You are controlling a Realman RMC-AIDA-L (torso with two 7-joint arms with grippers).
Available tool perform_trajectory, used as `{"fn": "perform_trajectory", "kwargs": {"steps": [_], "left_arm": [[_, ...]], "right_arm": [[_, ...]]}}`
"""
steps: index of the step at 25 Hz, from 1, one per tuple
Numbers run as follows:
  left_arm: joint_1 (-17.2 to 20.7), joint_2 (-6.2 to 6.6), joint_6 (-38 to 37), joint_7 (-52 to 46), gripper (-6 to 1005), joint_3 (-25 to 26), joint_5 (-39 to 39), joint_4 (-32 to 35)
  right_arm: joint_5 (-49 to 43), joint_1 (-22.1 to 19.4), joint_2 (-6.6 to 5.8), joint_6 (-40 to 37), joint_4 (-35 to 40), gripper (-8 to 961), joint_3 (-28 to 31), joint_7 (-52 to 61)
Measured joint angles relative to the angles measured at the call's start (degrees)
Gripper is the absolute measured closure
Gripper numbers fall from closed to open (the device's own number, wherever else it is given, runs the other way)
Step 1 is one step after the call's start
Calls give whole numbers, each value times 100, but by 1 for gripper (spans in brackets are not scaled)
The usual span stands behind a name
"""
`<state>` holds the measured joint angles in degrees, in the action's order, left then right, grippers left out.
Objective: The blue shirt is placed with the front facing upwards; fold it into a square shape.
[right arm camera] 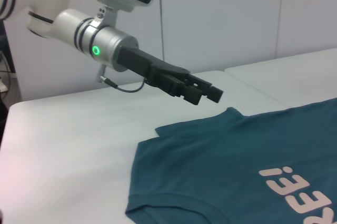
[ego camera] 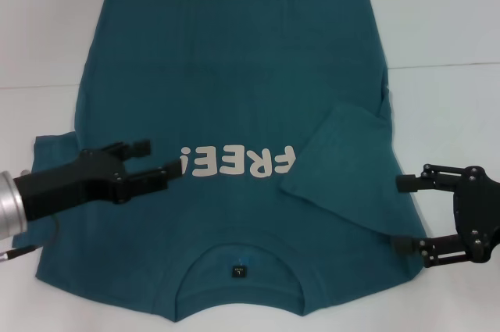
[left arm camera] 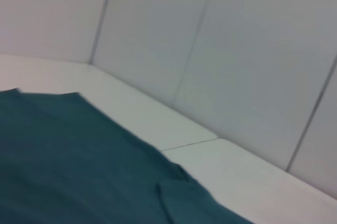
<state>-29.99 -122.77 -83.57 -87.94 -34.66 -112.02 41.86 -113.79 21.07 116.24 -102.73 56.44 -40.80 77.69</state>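
The blue shirt (ego camera: 234, 90) lies flat on the white table, front up. Its collar and black neck tag (ego camera: 239, 271) are at the near edge, and the white "FREE!" lettering (ego camera: 234, 162) crosses the chest. The sleeve on the right (ego camera: 340, 162) is folded inward over the chest. The sleeve on the left (ego camera: 53, 148) lies out flat, partly hidden under my left arm. My left gripper (ego camera: 160, 158) is open and empty, hovering over the shirt's left chest; it also shows in the right wrist view (right arm camera: 202, 91). My right gripper (ego camera: 402, 215) is wide open and empty at the shirt's right edge, beside the folded sleeve.
The white table (ego camera: 445, 27) has a seam line across it (ego camera: 445, 65). Bare tabletop shows to the left and right of the shirt. In the left wrist view, white wall panels (left arm camera: 237, 50) stand behind the table, beyond the shirt (left arm camera: 63, 166).
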Motion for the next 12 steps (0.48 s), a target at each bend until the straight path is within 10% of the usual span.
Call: {"fn": "perform_trajectory", "kwargs": {"steps": [12], "left_arm": [[448,-69,592,-1888,137,-3,-809,1132]], "right_arm": [[-21,-9,145,533,-109,9,12,-49]]}}
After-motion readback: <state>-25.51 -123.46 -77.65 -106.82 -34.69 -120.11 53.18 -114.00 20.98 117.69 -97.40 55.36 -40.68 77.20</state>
